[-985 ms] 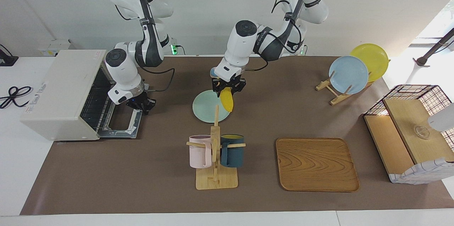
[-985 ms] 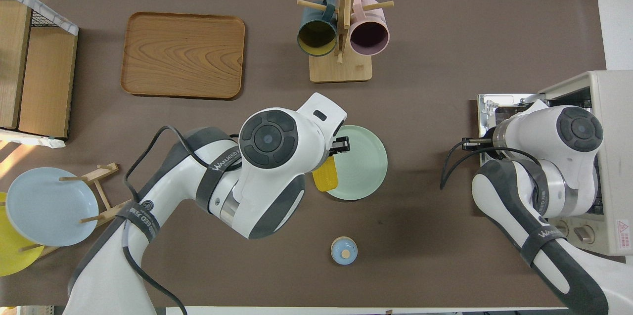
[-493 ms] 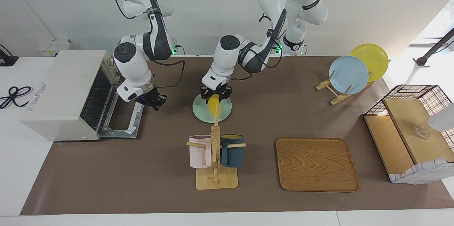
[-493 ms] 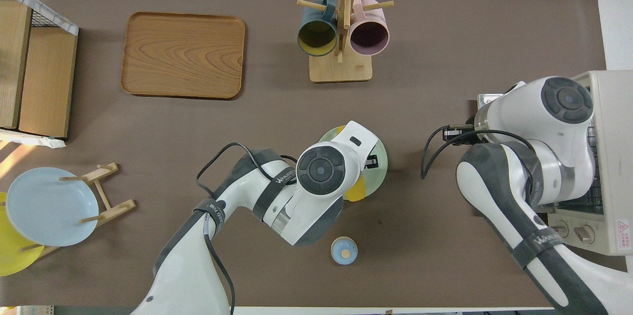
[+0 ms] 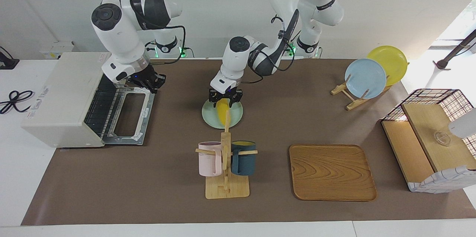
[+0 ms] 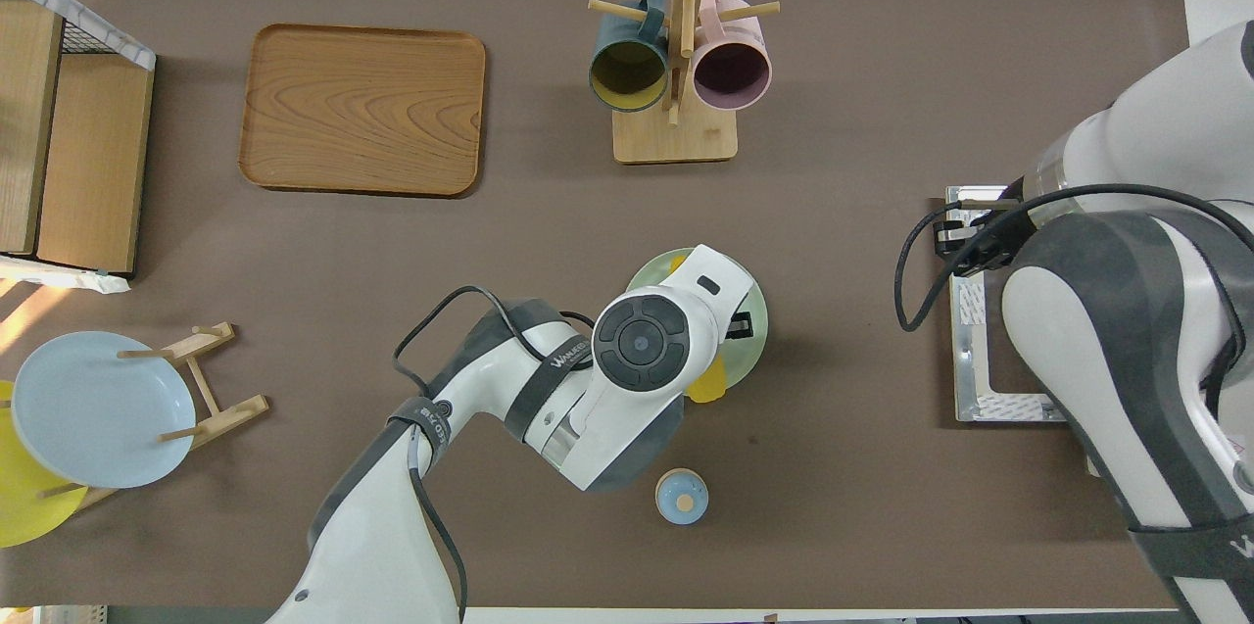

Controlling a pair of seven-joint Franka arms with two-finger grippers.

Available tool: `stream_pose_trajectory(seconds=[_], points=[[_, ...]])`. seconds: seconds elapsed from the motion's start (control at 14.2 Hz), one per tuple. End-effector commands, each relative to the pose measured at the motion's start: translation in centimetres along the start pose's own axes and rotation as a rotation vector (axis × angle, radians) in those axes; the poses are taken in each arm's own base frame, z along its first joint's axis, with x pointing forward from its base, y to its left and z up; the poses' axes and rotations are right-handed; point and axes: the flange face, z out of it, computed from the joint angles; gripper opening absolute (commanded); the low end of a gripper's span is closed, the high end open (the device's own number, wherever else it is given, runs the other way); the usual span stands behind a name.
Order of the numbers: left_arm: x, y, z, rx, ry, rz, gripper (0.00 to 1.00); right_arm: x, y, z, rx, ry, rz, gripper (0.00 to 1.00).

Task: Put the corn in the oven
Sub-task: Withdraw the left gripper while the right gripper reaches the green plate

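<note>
Facing view: corn on teal plate, oven open.

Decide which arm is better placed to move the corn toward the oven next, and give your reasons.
Left, probably: the left gripper is right at the corn above the teal plate. The right gripper hangs over the open door of the oven, well apart from the corn.

The left arm reaches in from one o'clock in the facing view, its wrist bent straight down, left gripper low with fingers parted. The right arm is raised at ten o'clock, right gripper pointing down.
</note>
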Motion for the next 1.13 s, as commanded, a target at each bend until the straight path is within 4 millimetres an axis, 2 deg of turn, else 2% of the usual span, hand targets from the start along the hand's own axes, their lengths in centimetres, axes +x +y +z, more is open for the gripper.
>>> stream_pose_trajectory(seconds=[0.0,0.07,0.21,0.35,0.49,0.56,0.63,0.77,0.84,0.91,0.99,1.06], points=[[0.3,-1.1,-0.4,0.01,-0.007,-0.015,1.0,-0.1,0.7,-0.1,0.018,-0.009,0.009,0.92],[0.8,-1.5,-1.1,0.02,-0.012,-0.019,1.0,-0.1,0.9,0.0,0.021,-0.011,0.015,0.98],[3.1,-3.4,-4.3,0.03,-0.012,-0.011,1.0,-0.7,1.1,0.4,0.018,-0.036,0.015,1.0],[6.4,-6.7,-9.0,0.035,-0.007,-0.012,1.0,-0.8,0.4,0.0,0.018,-0.023,-0.003,1.0],[9.2,-9.9,-12.7,0.052,-0.024,0.028,1.0,-0.9,0.1,-0.2,0.031,-0.012,-0.032,1.0],[10.8,-11.8,-14.5,0.055,-0.025,0.044,1.0,-0.8,-0.8,-0.4,0.059,0.005,-0.068,1.0],[12.3,-13.5,-15.9,0.058,-0.026,0.039,1.0,-0.9,-2.6,-0.6,0.069,0.024,-0.093,1.0],[14.8,-16.7,-18.2,0.093,-0.005,0.017,1.0,-1.8,-7.7,-0.4,0.048,0.052,-0.118,1.0],[16.1,-18.8,-19.7,0.134,0.018,0.012,1.0,-2.1,-10.9,-0.1,0.052,0.078,-0.085,1.0],[16.9,-20.5,-20.8,0.163,0.028,0.009,1.0,-2.4,-15.1,1.4,0.058,0.098,-0.069,1.0],[17.5,-22.3,-21.8,0.172,0.03,0.007,1.0,-3.2,-20.0,2.1,0.054,0.115,-0.063,1.0],[18.0,-23.9,-22.9,0.172,0.036,0.025,1.0,-3.5,-23.5,2.2,0.026,0.135,-0.049,1.0]])
